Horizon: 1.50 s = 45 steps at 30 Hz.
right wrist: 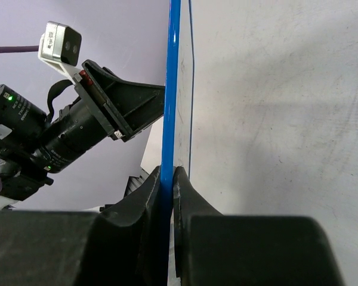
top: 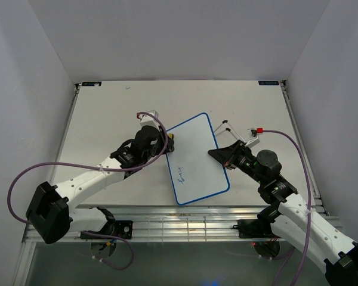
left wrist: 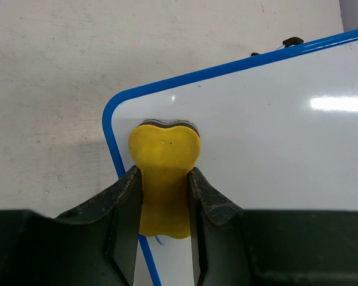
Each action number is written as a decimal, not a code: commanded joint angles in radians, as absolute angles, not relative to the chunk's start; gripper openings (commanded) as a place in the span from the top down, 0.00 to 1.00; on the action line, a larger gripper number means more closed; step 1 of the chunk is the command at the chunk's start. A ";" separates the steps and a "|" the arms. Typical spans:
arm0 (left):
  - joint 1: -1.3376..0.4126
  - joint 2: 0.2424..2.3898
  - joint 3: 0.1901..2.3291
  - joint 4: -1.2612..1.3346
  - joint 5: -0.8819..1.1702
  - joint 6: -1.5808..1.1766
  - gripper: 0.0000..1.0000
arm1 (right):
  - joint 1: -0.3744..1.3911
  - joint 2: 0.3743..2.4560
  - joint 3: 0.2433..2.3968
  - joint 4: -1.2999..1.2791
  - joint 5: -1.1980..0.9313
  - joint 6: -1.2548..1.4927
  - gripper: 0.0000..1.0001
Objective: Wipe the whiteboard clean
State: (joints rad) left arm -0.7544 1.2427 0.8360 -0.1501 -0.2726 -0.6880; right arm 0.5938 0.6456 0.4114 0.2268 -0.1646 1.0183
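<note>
The whiteboard (top: 197,158), white with a thin blue rim, lies tilted in the middle of the table, with a short blue scribble (top: 181,173) near its lower left. My left gripper (top: 169,140) is shut on a yellow eraser (left wrist: 163,173), which presses on the whiteboard (left wrist: 274,137) just inside its rounded corner. My right gripper (top: 218,155) is shut on the board's right edge. In the right wrist view the blue rim of the whiteboard (right wrist: 170,95) runs straight up from between the jaws of the right gripper (right wrist: 167,174).
A thin wire stand with black feet (top: 227,126) reaches out from behind the board near its upper right corner. White walls enclose the table on three sides. The left arm's camera and wrist (right wrist: 53,125) show beyond the board in the right wrist view.
</note>
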 commanded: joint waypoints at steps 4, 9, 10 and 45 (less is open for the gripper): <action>-0.736 1.292 0.864 -0.118 -0.284 -0.641 1.00 | 0.609 0.583 0.494 0.537 -0.307 1.144 0.92; -0.732 1.293 0.879 -0.071 -0.324 -0.617 1.00 | 0.609 0.578 0.488 0.543 -0.310 1.154 0.92; -0.732 1.293 0.880 -0.064 -0.330 -0.608 1.00 | 0.609 0.578 0.489 0.545 -0.310 1.155 0.92; -0.847 1.213 0.730 -0.166 -0.405 -0.824 1.00 | 0.609 0.603 0.491 0.561 -0.206 1.111 0.92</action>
State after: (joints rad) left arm -0.8036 1.1843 0.7227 -0.0498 -0.3805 -0.7769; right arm 0.5922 0.6491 0.4114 0.2264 -0.1719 1.0279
